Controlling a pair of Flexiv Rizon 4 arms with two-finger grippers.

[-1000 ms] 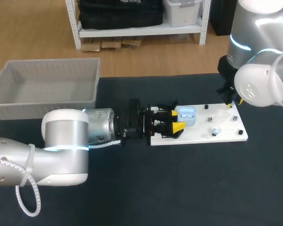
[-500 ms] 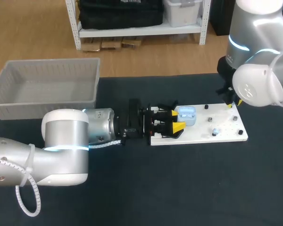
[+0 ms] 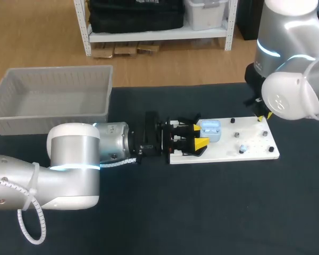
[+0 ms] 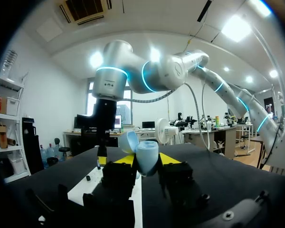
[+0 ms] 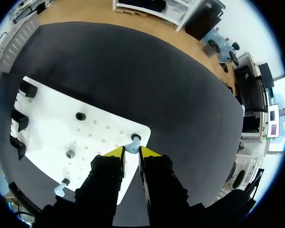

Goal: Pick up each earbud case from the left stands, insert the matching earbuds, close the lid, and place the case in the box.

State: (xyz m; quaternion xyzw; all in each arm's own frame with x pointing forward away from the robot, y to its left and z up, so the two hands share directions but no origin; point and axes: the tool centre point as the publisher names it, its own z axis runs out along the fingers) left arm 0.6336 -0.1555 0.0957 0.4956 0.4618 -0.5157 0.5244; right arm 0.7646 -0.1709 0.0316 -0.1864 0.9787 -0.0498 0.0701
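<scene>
I can read no lettering, number, label or sign anywhere on the tabletop [image 3: 212,212]. The white board [image 3: 255,147], the blue earbud case [image 3: 210,130] and the grey box [image 3: 48,116] show no print that I can make out.

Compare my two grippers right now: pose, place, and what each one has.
The left gripper lies level, low over the left end of the white board. The right gripper points straight down at the board's far right corner. The left gripper is shut on the light blue earbud case, whose lid is open. The right gripper is only at a small earbud, and whether it grips it is unclear. Both have yellow tips and work at the same board.
</scene>
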